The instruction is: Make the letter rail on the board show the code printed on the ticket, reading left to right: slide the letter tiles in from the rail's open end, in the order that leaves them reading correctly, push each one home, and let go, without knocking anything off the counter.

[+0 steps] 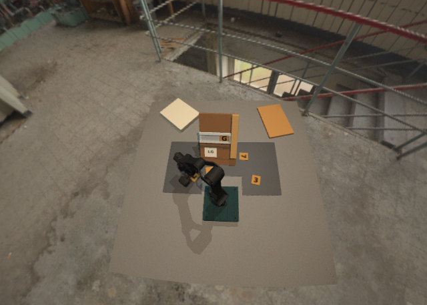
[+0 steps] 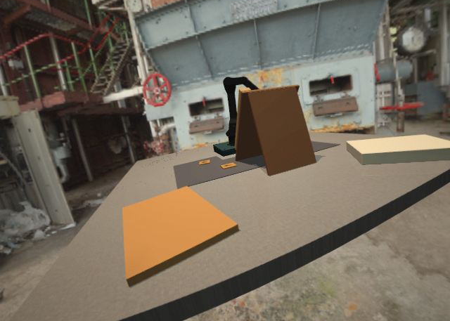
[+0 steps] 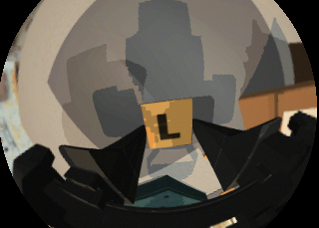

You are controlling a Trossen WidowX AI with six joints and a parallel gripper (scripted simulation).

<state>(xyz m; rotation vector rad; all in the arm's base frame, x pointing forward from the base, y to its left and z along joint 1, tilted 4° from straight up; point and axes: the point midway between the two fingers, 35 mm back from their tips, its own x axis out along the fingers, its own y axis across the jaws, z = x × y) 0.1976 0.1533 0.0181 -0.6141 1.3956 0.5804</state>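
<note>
My gripper (image 3: 168, 125) is shut on the L tile (image 1: 195, 177) (image 3: 180, 111), low over the dark mat, left of my base; the letter shows upright in the wrist view. The brown board (image 1: 215, 122) (image 2: 283, 136) stands in front of my base. Its white rail (image 1: 214, 133) holds the G tile (image 1: 224, 138) at the right end, against the light wooden strip (image 1: 235, 133). The rail left of G is empty. The ticket (image 1: 210, 155) below reads LG. Whether the L tile touches the mat is unclear.
A 7 tile (image 1: 243, 156) (image 2: 228, 165) and a 3 tile (image 1: 255, 179) (image 2: 204, 162) lie on the mat at the right. Another orange tile (image 1: 209, 169) is partly hidden by my arm. A cream block (image 1: 179, 113) (image 2: 399, 145) and an orange slab (image 1: 275, 121) (image 2: 174, 227) lie farther back.
</note>
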